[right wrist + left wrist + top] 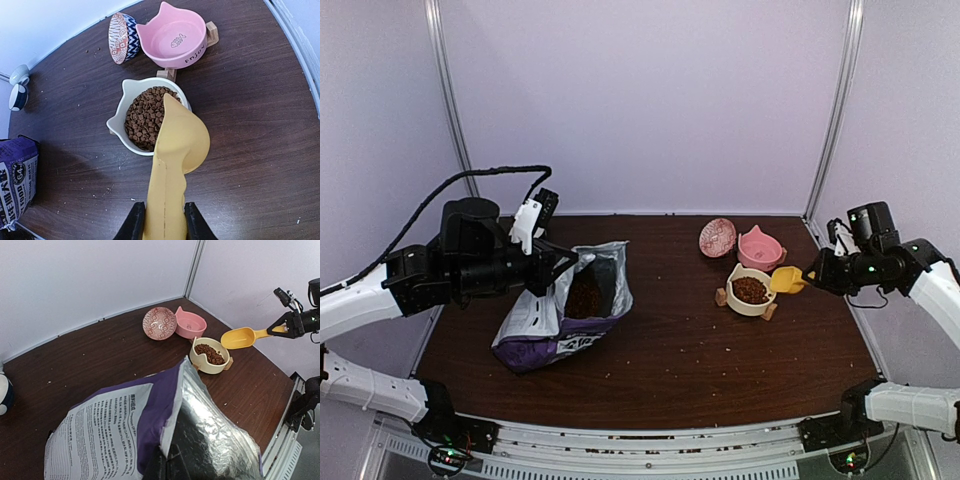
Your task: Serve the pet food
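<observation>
Smooth dark-brown table (pixel 700 360), wood-grained, flecked with crumbs. Glossy purple bag (pixel 535 335), crinkled, slumped on the left half, grey printed panel facing outward, silver foil lining (pixel 210 435) showing at the gaping mouth. Matte cream bowl (pixel 117 125) with two cat-ear points on the rim, set on small wooden blocks (pixel 722 296). Behind it a pink bowl (pixel 170 40), same eared shape, fish drawing inside, also on wood. Just beside that, a round patterned bowl (pixel 119 37) tipped up on edge, red-and-white inside, blue-and-white outside. Yellow plastic scoop (pixel 175 150), smooth, with a long flat handle widening into a deep rounded cup.

Left arm (pixel 420 280) reaching in from the left edge, forearm roughly level. Left gripper (pixel 563 263) at the bag's upper rim, pinched together on the film, holding the mouth open. Right arm (pixel 935 290) bent in from the right edge. Right gripper (pixel 165 225) clamped on the scoop's handle, black fingers (pixel 134 222) pressed against either side. Scoop pointing toward the cream bowl, tip above its near rim, cup looking empty from the left wrist.

Pet food (pixel 145 117): small dark-brown pellets, dry and matte, heaped in the cream bowl nearly to the rim. More of it inside the bag's mouth, seen from the top.
</observation>
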